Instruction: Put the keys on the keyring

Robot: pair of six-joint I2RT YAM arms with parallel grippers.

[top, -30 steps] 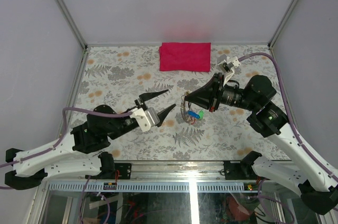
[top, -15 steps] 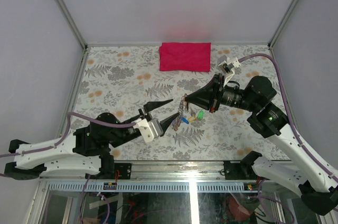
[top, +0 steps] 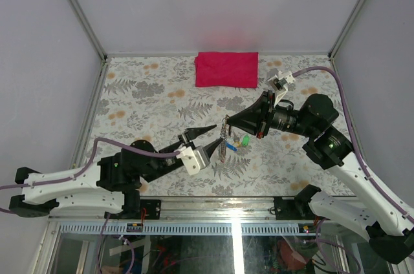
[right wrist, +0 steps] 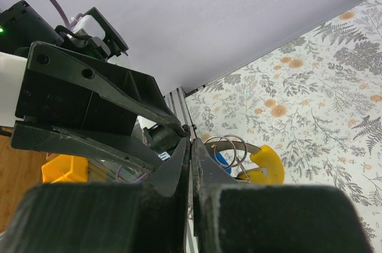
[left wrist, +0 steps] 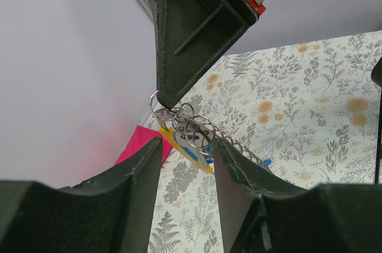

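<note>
From where I stood, everything hinged on the spot a good way in front of the red cloth (top: 226,69), on the side towards the arm bases and roughly in line with the cloth's middle. There the right end effector (top: 227,119) had its fingers pressed together on the keyring (left wrist: 153,107), pinching the thin wire at the very tip. It held the ring up off the worktop (top: 149,93), and I took that to be the point of the pose: the keys (left wrist: 186,147), with yellow and blue heads showing, hung free below it with a few smaller rings and a short length of chain (left wrist: 236,144). That left only the cloth lying flat on the flowered surface.

The left end effector (top: 220,133) reached in from nearer the bases than the cloth and to its left. Its fingers were spread, one either side of the dangling bunch, with the yellow head showing in the gap between them. I could not tell whether either finger was touching metal. My guess was that the right arm served as the steady holder while the left lined up to take one key or ring and work it round the wire. The risk I saw was the bunch swinging or twisting, since only that one pinch kept it in place.
</note>
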